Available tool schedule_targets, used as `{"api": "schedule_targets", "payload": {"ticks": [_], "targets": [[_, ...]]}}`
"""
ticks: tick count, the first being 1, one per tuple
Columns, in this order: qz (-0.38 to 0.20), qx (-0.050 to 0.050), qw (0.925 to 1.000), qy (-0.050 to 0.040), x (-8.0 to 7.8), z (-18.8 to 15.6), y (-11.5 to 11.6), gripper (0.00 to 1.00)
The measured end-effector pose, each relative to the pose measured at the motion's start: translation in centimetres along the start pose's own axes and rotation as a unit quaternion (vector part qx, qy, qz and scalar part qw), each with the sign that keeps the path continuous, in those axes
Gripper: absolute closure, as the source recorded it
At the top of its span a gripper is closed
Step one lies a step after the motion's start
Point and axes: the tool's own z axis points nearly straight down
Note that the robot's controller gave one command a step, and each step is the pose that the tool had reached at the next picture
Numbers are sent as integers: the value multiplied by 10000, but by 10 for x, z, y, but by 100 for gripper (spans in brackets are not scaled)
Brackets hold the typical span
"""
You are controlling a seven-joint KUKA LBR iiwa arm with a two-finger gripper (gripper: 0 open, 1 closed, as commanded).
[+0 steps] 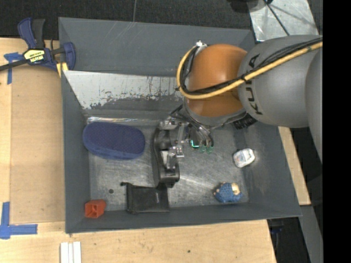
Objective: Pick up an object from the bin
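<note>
Grey metal walls of the bin point(74, 147) closed round a scuffed, mostly bare floor, and I had reached into it from the right of the camera view, with the rounded orange cover point(214, 84) on my wrist hanging above the far half of that floor. My gripper point(169, 177) hung low near the middle of the bin, pointing toward the near wall; from this angle I could not tell whether it was released or clenched, and nothing showed plainly as grasped in it. Closest to it lay a flat black rectangular piece point(145, 198), just beyond its tip on the near-wall side and slightly away from my arm, its upper right corner right by the tip, though whether they touched I could not make out. Further out on the side away from my arm, and more toward the far wall, rested a dark blue oval padded case point(113, 141), lying flat. Well apart from my gripper, in the near corner opposite my arm, sat a small red cube point(95, 209). On the arm's side of the gripper were two small things: a crumpled white lump point(244, 158) level with it, and a little blue and yellow object point(226, 193) nearer the near wall.
</note>
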Motion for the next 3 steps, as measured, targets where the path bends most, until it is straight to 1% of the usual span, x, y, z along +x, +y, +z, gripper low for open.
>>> {"api": "schedule_targets", "payload": {"ticks": [1, 2, 3], "targets": [[432, -13, 9991, -47, -15, 20, 24, 0], [1869, -86, 9822, -152, -31, 46, 5, 0], [1529, -23, 9882, -54, -35, 29, 42, 0]]}}
